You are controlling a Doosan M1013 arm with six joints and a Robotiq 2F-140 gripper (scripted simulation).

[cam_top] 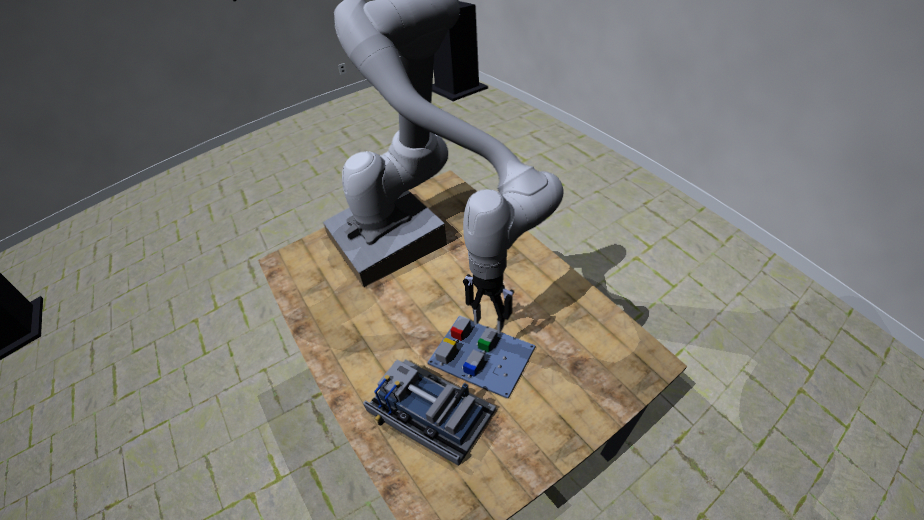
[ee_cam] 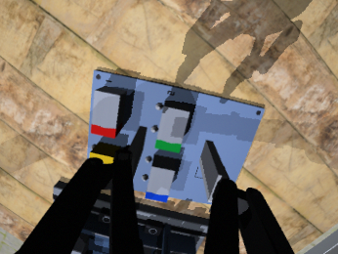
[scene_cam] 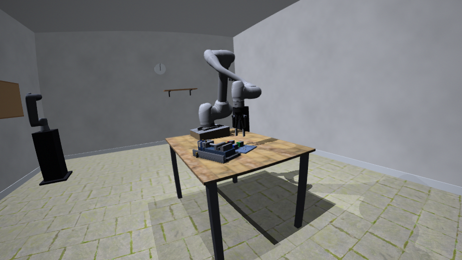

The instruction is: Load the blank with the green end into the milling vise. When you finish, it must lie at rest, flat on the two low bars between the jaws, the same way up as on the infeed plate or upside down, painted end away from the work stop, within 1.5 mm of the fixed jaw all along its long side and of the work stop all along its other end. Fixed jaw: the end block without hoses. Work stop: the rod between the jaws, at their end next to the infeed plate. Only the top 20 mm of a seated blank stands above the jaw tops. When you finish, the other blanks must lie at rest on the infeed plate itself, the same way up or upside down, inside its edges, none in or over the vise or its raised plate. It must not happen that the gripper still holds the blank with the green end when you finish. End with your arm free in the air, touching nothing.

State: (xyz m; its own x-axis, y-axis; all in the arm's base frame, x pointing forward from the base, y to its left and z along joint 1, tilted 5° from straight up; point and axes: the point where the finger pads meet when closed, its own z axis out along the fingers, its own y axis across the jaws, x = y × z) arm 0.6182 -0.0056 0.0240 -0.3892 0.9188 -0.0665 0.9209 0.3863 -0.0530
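Note:
The blank with the green end (cam_top: 486,339) (scene_cam: 239,143) (ee_cam: 174,126) lies flat on the blue infeed plate (cam_top: 510,369) (scene_cam: 247,148) (ee_cam: 229,128), in the back row next to the red-ended blank (cam_top: 460,328) (ee_cam: 108,114). My gripper (cam_top: 488,323) (scene_cam: 240,130) (ee_cam: 174,145) hangs a little above the green-ended blank, fingers pointing down, partly open with nothing between them. In the wrist view the fingers straddle the green-ended blank. The milling vise (cam_top: 429,410) (scene_cam: 214,151) stands in front of the plate with nothing between its jaws.
A yellow-ended blank (cam_top: 445,349) (ee_cam: 105,153) and a blue-ended blank (cam_top: 473,363) (ee_cam: 159,182) lie in the plate's front row, nearer the vise. The robot base (cam_top: 384,242) stands at the back of the wooden table (cam_top: 581,349). Blue hoses (cam_top: 382,391) mark the vise's left end.

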